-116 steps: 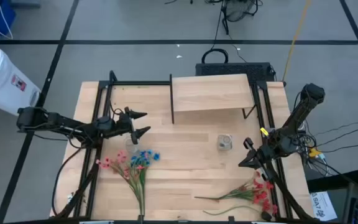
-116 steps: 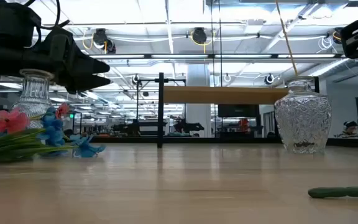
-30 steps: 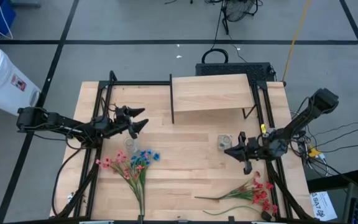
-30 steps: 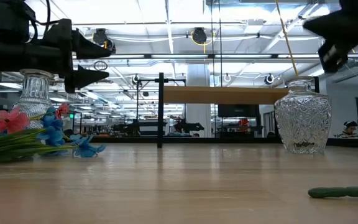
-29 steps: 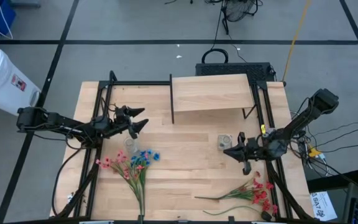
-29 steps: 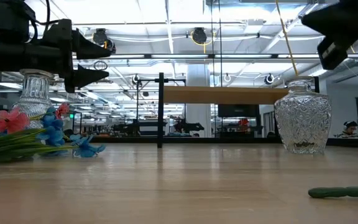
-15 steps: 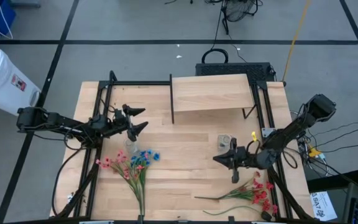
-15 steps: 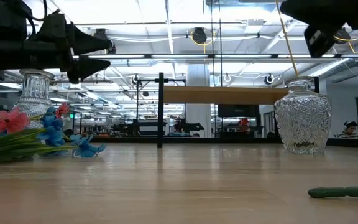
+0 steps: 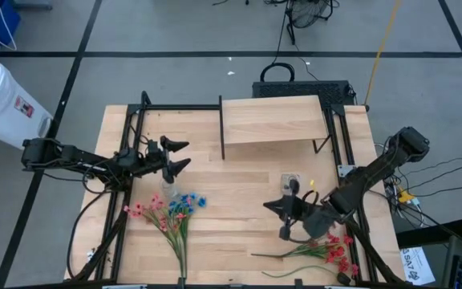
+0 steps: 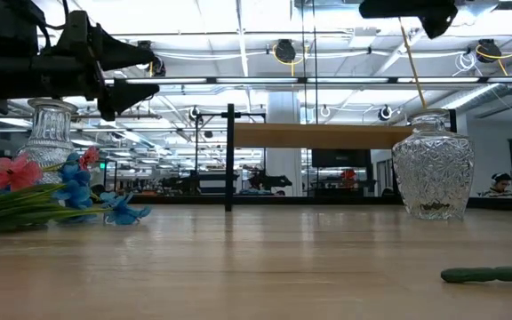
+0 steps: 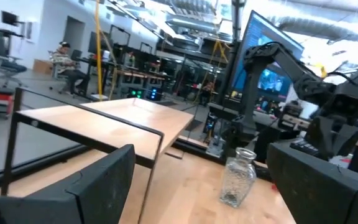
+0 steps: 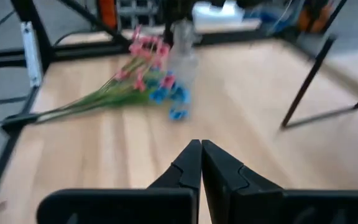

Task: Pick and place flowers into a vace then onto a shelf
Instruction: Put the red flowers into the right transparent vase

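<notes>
1. The left end effector (image 9: 179, 155) hangs above the worktop (image 9: 239, 229) near its left edge, fingers spread wide apart and gripping nothing.
2. A small glass vase (image 9: 167, 188) stands just beside and below it in the high view, next to a spray of pink and blue flowers (image 9: 171, 210) lying flat on the worktop.
3. The right end effector (image 9: 273, 209) is raised over the middle-right of the worktop, its 2 fingers pressed together with nothing between them.
4. In the right wrist view the closed fingers (image 12: 199, 163) point toward the pink and blue spray and the small vase beyond.
5. A second, rounder cut-glass vase (image 10: 432, 175) stands upright and empty, in front of the shelf (image 9: 273, 120).
6. A spray of red flowers (image 9: 327, 247) lies on the worktop near the right front corner, stems pointing left.
7. The shelf stands at the back of the worktop with nothing on it.
</notes>
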Available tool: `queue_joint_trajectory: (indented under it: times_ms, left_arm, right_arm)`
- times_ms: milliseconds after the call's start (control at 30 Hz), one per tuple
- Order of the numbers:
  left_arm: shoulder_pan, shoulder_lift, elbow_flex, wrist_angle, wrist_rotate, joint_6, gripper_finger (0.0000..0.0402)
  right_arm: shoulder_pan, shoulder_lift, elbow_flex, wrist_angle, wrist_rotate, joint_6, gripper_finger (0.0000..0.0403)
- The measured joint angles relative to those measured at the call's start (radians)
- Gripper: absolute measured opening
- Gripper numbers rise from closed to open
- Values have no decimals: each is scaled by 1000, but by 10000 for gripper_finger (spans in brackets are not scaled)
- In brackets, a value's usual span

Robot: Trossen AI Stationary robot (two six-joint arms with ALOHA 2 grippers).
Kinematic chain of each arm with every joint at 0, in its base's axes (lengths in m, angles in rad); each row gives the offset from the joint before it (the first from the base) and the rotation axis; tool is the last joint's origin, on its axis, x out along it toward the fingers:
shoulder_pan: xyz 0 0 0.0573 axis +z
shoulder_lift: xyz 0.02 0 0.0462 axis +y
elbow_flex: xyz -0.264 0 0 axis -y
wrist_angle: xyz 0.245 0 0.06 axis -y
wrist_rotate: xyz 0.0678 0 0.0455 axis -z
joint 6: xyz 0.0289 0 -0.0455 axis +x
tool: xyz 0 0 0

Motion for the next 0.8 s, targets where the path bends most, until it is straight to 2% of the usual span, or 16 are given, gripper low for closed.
queue_joint_trajectory:
  times_ms: [367, 533, 733, 800]
  left_arm:
    - [0, 0, 0, 15, -29, 49, 365]
    - [0, 0, 0, 15, -44, 71, 365]
    - [0, 0, 0, 15, -52, 78, 365]
    - [0, 0, 0, 15, -52, 78, 365]
  right_arm:
    - [-120, 3, 72, -474, -352, 414, 1]
    - [-148, 3, 72, -531, -429, 495, 1]
    - [-173, 2, 72, -531, -534, 509, 1]
    - [-178, 2, 72, -531, -538, 510, 2]
